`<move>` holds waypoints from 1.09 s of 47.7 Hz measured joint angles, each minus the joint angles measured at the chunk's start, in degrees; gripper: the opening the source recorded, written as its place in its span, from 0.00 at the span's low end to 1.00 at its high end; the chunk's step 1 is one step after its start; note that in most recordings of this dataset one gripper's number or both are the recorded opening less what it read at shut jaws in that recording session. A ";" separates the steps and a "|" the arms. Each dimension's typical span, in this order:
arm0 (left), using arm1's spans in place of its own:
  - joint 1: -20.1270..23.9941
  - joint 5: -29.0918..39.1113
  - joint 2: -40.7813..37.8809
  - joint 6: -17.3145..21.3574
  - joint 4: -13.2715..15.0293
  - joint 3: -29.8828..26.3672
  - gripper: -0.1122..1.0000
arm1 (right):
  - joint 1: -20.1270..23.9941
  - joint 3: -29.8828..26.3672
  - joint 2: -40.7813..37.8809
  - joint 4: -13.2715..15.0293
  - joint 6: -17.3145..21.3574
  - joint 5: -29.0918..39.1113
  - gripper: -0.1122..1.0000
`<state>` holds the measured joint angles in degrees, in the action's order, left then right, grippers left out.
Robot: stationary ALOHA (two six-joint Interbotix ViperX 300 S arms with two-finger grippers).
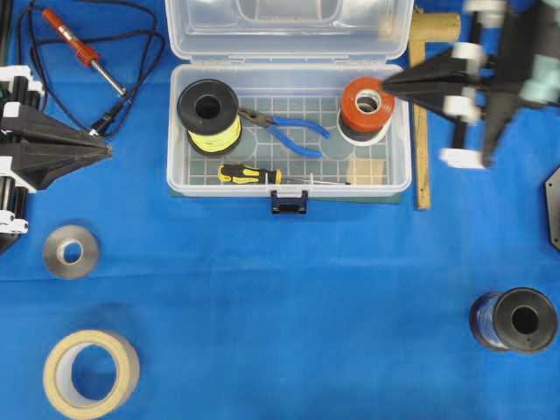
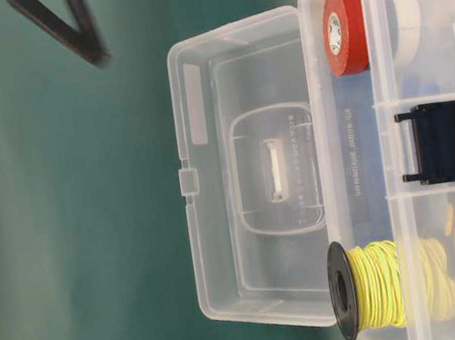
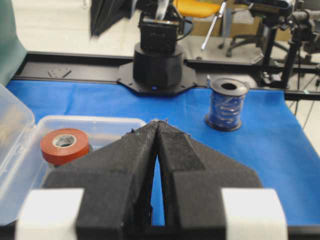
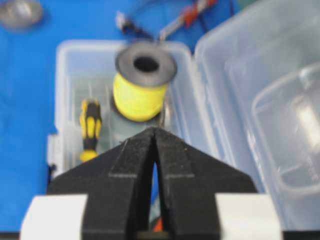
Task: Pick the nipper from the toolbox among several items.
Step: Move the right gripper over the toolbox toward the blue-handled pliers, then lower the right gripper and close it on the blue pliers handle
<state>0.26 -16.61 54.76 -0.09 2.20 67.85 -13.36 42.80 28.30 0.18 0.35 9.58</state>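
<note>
Toolbox (image 1: 179, 166) lid open. Nipper (image 1: 284, 129) lies on box floor, centre, btwn yellow spool (image 1: 209, 114) and red tape (image 1: 367, 103), behind screwdriver (image 1: 251, 175). Not touched by either arm. Right gripper (image 1: 389, 83) over box's right end above the tape, jaws together, nothing held. Left gripper (image 1: 107, 150) left of box, well apart, jaws together, empty. Soldering iron (image 1: 80, 48) on cloth outside box.

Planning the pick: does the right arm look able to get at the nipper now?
Probably yes. The toolbox lid is open and the nipper lies uncovered mid-box; the right pincer, shut, hovers over the red tape roll beside it.
</note>
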 measured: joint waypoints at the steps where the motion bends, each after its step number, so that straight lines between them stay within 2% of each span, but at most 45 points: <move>1: 0.00 0.00 0.00 -0.09 0.00 -0.09 0.10 | -0.26 -0.79 -1.23 0.00 -0.09 0.88 0.23; 9: 0.00 0.00 0.00 0.00 0.00 0.00 0.10 | -2.29 -8.96 -13.18 0.35 -0.18 9.49 0.66; 12: 0.00 0.00 0.00 -0.09 0.00 0.00 0.10 | -2.99 -11.43 -16.70 1.05 -0.18 11.95 0.76; 19: -0.09 0.00 0.00 -0.09 0.00 0.00 0.10 | -3.60 -16.61 -24.70 3.43 -0.26 15.56 0.72; 28: 0.00 0.00 0.00 -0.09 -0.09 0.00 0.10 | -3.60 -19.60 -33.05 4.04 -0.44 15.82 0.70; 38: 0.09 0.09 0.00 -0.09 0.00 0.00 0.10 | -3.69 -20.48 -39.46 4.04 -0.44 14.33 0.70; 52: 0.53 0.09 0.00 -0.09 0.00 0.00 0.10 | -3.78 -20.65 -43.86 3.96 -0.35 11.43 0.69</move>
<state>0.79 -16.52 54.76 -0.18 2.20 67.85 -17.14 22.15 -15.56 4.13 0.00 21.01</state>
